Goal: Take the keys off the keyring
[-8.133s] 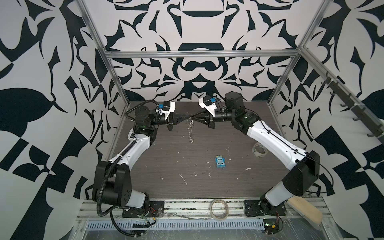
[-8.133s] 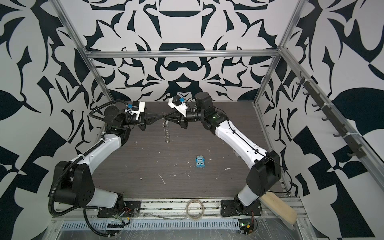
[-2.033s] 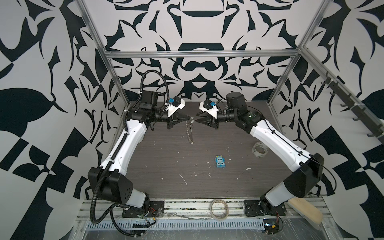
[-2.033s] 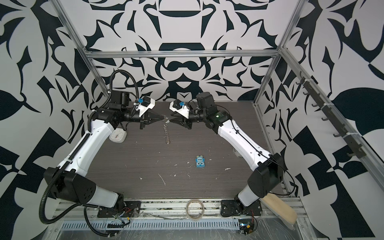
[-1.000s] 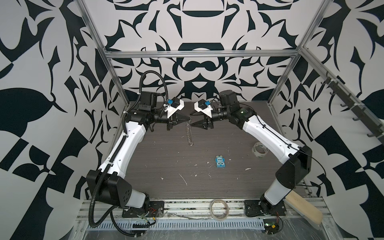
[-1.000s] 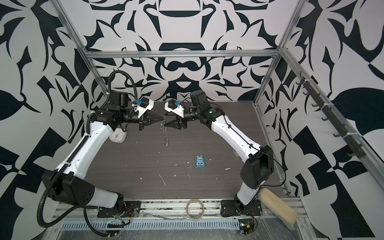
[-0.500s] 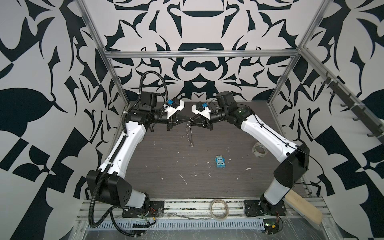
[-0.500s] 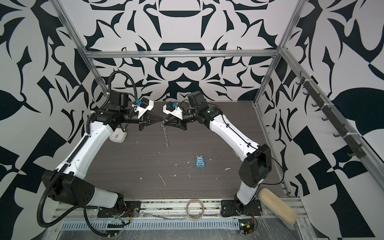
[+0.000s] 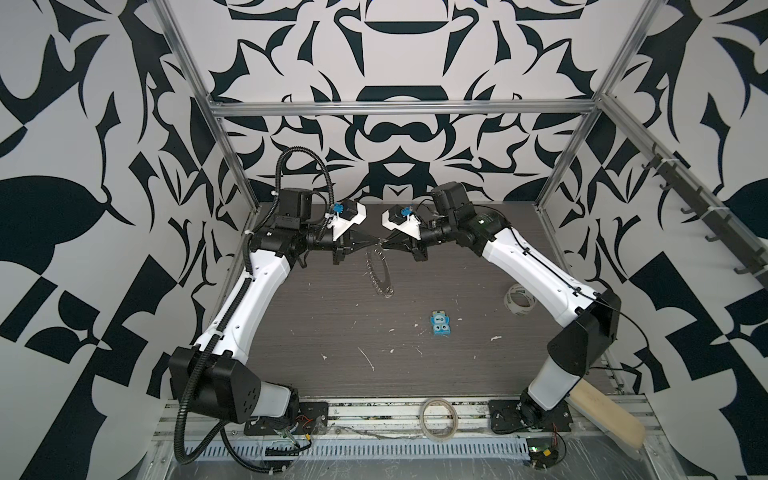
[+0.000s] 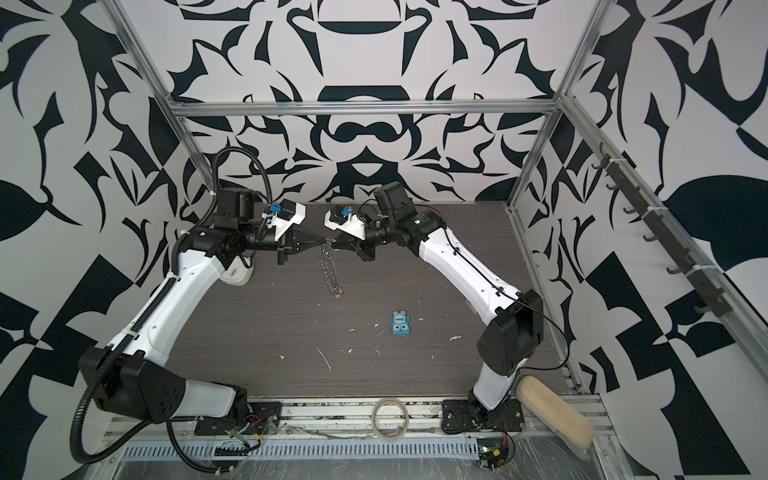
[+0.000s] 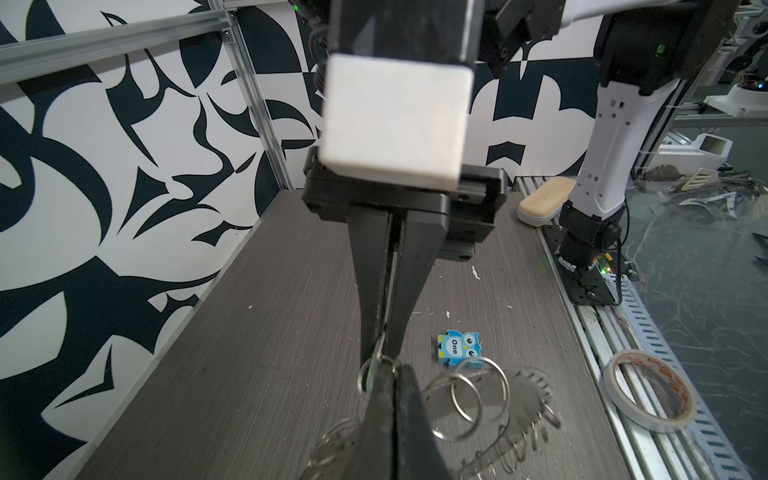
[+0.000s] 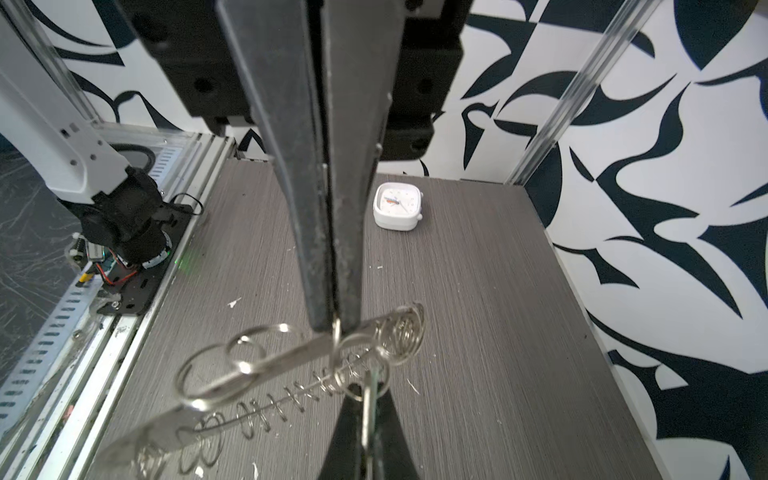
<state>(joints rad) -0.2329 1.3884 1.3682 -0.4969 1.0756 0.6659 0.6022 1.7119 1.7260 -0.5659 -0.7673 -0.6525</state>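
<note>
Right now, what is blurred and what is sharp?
Left wrist view: the large flat grey metal keyring disc is soft, the blue owl-shaped piece sharp. Right wrist view: that disc is blurred too, the white square clock crisp. Both top views: evenly lit, sharp.

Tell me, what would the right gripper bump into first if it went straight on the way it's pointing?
Most likely the left gripper: the two point nose to nose, almost touching, with only the small rings of the keyring between their tips.

White arm shells (image 9: 249, 299), black joints (image 9: 582, 345), ribbed black cable (image 9: 301, 148), white wrist-camera mounts (image 9: 349, 220), blue connectors (image 9: 338, 208).
</note>
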